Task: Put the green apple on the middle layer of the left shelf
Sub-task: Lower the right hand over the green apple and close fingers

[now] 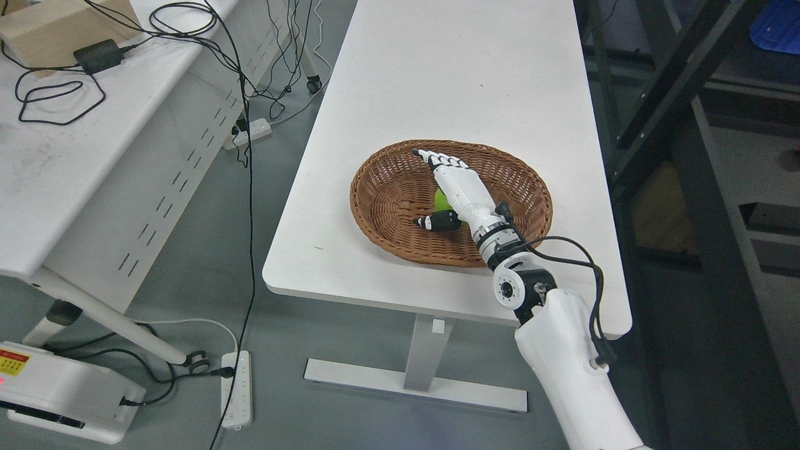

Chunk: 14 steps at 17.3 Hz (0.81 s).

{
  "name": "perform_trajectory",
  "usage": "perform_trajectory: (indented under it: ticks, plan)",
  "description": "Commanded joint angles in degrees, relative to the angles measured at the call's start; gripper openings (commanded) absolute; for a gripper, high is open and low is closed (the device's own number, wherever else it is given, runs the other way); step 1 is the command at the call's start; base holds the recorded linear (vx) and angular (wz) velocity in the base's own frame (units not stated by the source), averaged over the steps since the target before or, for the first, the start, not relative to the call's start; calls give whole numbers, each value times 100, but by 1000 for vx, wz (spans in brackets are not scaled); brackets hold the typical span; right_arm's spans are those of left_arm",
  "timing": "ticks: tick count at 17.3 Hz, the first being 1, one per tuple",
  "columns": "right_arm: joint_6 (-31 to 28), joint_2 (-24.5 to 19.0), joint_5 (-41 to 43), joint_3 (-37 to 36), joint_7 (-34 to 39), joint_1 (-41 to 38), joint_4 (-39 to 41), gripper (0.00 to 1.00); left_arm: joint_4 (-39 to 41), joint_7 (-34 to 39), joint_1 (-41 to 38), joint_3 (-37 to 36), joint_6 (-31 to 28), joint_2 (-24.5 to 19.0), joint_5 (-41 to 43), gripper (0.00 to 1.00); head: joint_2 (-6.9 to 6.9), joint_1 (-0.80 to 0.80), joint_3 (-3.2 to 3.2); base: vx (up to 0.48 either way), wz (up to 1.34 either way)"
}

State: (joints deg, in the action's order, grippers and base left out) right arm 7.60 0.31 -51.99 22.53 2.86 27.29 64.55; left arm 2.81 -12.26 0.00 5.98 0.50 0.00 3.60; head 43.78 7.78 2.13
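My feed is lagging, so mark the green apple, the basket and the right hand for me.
green apple [441, 200]: head view, on the small green patch showing left of the palm.
basket [381, 194]: head view, on the bare woven inner wall at left.
right hand [459, 187]: head view, on the white back of the hand.

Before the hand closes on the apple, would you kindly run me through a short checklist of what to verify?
1. Apple in the basket: ok, a green patch shows under the palm.
2. Right hand over the apple: ok, fingers extended, thumb out to the side.
3. Fingers around the apple: not ok, they are not yet curled.
4. Palm touching the apple: cannot tell, the hand hides it.
5. Basket fully on the table: ok, clear of the near edge.
6. Left shelf's middle layer free: cannot tell, no shelf layer shows clearly.
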Motion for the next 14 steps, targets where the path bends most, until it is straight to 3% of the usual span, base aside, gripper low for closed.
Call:
perform_trajectory:
  ticks: [1,5,11,12,14]
  plan:
    - [-4,69,-4,138,-57,286,-962,98,0,4,-53,0,3,-100,0,100,0,0,0,0,0]
    - [-22,69,-4,121,-92,233,-944,84,0,-4,-53,0,3,-100,0,100,0,0,0,0,0]
    - [-4,135,31,-178,-31,251,-900,9,0,4,-53,0,3,-100,0,100,0,0,0,0,0]
    - [-4,144,31,-222,-31,259,-874,3,0,-4,-53,0,3,-100,0,100,0,0,0,0,0]
    - [-13,179,57,-484,47,260,-822,0,0,-4,-53,0,3,-100,0,100,0,0,0,0,0]
